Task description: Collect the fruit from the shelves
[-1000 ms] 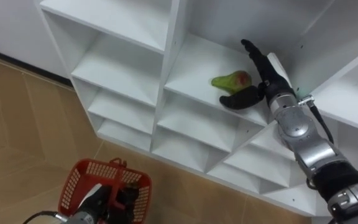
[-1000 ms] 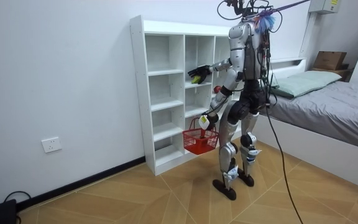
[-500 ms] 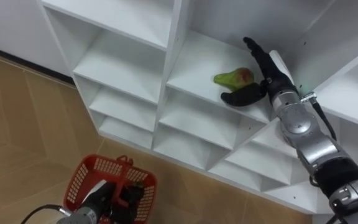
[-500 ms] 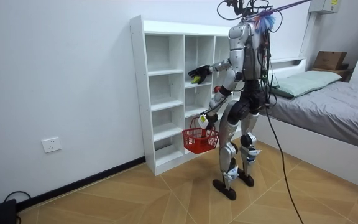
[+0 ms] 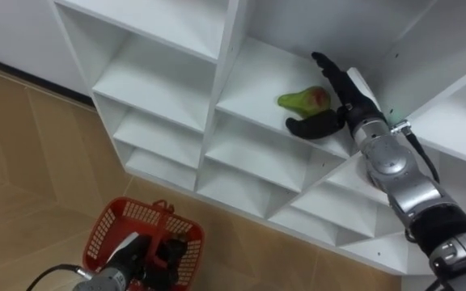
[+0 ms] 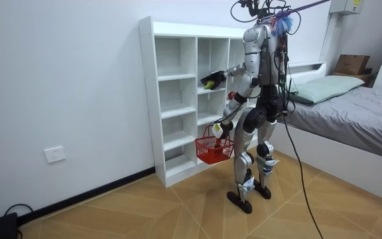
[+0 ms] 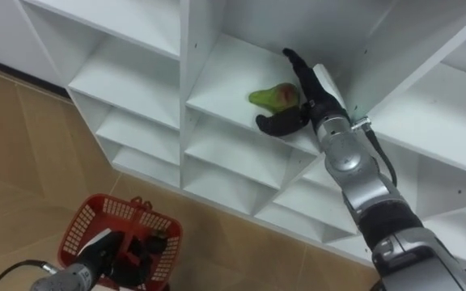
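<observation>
At one o'clock the right hand point(image 5: 345, 100), spread wide, flanks the fruit point(image 5: 304, 99) on the shelf point(image 5: 253, 77), ungripped. The basket point(image 5: 110, 228) (left hand point(image 5: 128, 260) clasping its handle point(image 5: 165, 229), seven o'clock) awaits.

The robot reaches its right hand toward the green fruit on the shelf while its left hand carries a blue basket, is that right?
The basket is red, not blue; the left eye view shows it. The right hand does reach toward the green fruit on the shelf, and the left hand carries the basket.
</observation>
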